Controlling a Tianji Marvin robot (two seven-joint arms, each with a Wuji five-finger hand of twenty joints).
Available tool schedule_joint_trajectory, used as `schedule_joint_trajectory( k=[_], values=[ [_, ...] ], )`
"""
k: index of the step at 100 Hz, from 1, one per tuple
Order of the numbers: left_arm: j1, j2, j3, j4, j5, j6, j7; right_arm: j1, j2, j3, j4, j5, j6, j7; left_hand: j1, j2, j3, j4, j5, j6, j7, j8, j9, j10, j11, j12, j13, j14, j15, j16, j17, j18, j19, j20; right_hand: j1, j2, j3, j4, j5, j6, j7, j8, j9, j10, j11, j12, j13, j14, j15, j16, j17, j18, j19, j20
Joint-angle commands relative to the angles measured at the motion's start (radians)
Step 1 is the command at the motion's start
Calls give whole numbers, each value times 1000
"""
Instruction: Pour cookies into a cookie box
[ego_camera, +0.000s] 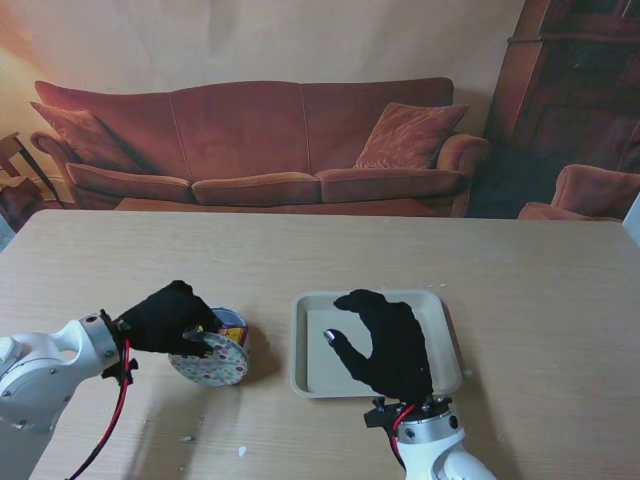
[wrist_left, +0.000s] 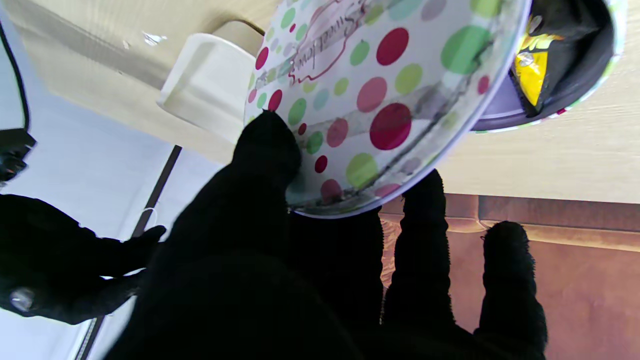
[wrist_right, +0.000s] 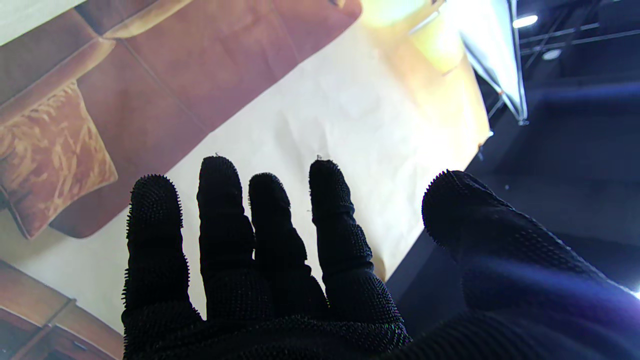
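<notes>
While the left hand (ego_camera: 168, 316) grips the tin's tilted lid (ego_camera: 213, 358),
the right hand (ego_camera: 388, 343) hovers spread, holding nothing, over the tray (ego_camera: 304, 345) beside it.

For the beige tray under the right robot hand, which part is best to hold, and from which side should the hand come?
Probably the raised rim of the beige tray, on its near edge closest to the right robot hand. The tray lies flat and shallow, so only its rim gives the fingers a lip. Come from the near side, thumb over the rim. That hand is open above it now.
</notes>
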Motion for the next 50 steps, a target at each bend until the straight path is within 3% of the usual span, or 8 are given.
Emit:
schedule_joint_trajectory(
  k=[1,22,50],
  values=[
    [-19,-12,15,10,-4,24,-15,-5,-5,-4,-4,5,-6,22,14,6,56,-5,-24,11,31,15,18,-33,20,15,9,-6,11,2,-14,2,11,-5,9,22,-8,45,-39,9,-9,-9,-44,-13,-3,5,-18,-22,-13,-5,0,-5,0,11],
    [-87,-21,70,67,8,117,4,3,-4,-8,4,12,-10,42,16,21,49,-1,-50,24,41,41,-4,-24,36,24,-6,-1,9,6,-29,7,2,-12,10,23,-10,45,-45,11,-13,-11,-55,-13,-4,5,-26,-23,-17,-6,-1,-5,-1,12],
    [-168,-37,123,179,56,197,88,3,-3,-8,2,17,-10,54,19,13,57,1,-49,36,46,49,-8,-16,44,28,-13,11,18,14,-34,12,-4,-14,12,26,-13,46,-52,13,-16,-13,-64,-12,-2,5,-28,-20,-18,-6,-2,-4,-5,12]
  ],
)
